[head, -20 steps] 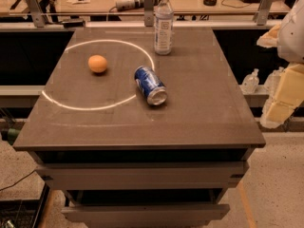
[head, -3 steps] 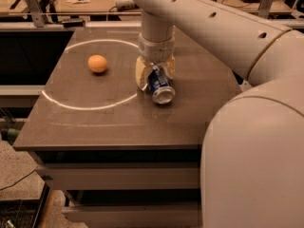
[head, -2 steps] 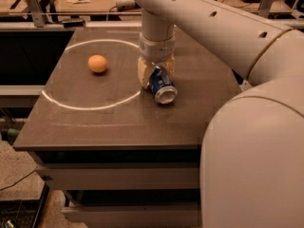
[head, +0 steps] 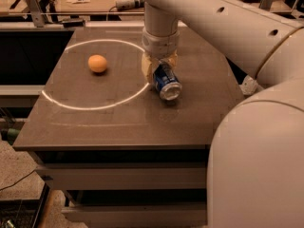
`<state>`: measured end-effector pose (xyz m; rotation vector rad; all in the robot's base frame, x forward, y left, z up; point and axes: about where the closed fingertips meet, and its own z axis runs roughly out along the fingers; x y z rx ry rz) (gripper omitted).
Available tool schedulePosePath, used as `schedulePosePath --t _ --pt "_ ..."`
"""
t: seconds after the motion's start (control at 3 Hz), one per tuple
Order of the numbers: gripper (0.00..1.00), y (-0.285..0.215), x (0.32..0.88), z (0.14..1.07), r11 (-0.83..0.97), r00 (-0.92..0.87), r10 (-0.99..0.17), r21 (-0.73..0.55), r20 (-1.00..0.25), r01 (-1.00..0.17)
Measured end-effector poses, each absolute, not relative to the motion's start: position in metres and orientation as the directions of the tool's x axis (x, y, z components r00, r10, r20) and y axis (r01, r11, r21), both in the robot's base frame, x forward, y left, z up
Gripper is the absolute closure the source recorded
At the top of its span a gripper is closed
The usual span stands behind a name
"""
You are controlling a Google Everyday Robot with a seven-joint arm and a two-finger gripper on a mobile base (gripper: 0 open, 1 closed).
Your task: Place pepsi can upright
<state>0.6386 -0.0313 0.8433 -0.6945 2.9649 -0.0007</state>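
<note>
The pepsi can (head: 166,82) is blue with a silver end facing the camera. It lies tilted on its side near the middle of the brown table (head: 118,122), on the right edge of a white circle. My gripper (head: 159,71) comes straight down from the large white arm and is on the can's far end. Its tan fingers (head: 147,69) sit on either side of the can and are closed against it. The can's near end looks slightly off the tabletop.
An orange (head: 98,63) sits inside the white painted circle (head: 90,106), to the left of the can. My arm's bulky white body (head: 256,165) fills the right foreground. Desks with clutter stand behind the table.
Since 6.7 s ago the arm has come in over the table and closed on the can. In the last second the can has tipped and risen slightly at its near end.
</note>
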Motion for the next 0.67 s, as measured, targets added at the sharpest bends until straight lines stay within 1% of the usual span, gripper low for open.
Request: schedulePosePath --t 0.33,0.67 --pt "1.0 -0.04 0.632 0.884 0.857 -0.831 -0.507 -0.029 -0.23 -0.514" --pt "1.0 -0.037 0.619 0.931 0.78 -0.701 -0.559 0.007 -0.443 -0.626"
